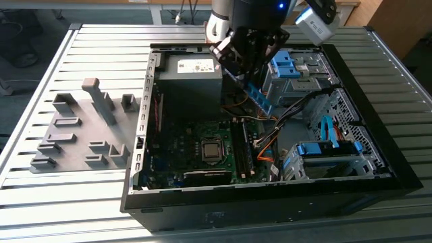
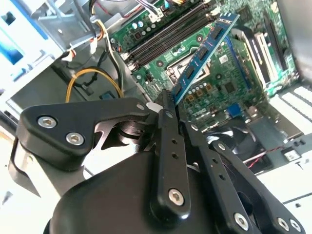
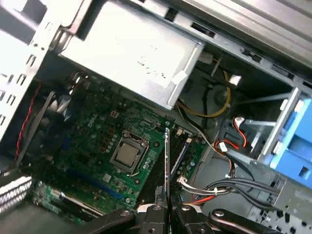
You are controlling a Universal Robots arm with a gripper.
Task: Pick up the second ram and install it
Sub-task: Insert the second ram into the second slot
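Observation:
The second ram (image 1: pixel 259 97) is a thin blue-green strip with dark chips, and my gripper (image 1: pixel 247 81) is shut on it near its middle. It hangs tilted in the air inside the open computer case (image 1: pixel 145 152), above the green motherboard (image 1: pixel 182 147). In the second wrist view the ram (image 2: pixel 205 49) juts out from the black fingertips (image 2: pixel 166 100) over the processor socket, beside the long dark memory slots (image 2: pixel 165 36). The first wrist view shows the ram (image 3: pixel 167 161) edge-on, rising from the gripper (image 3: pixel 167 208) beside the slots (image 3: pixel 183 155).
A grey power supply (image 1: pixel 192 76) fills the case's far corner. Bundled cables (image 1: pixel 270 136) and a drive cage with blue parts (image 1: pixel 327 154) stand at the exterior view's right. The processor socket (image 1: pixel 211 150) lies beside the slots. A grey fixture plate with blocks (image 1: pixel 81 131) lies outside the case.

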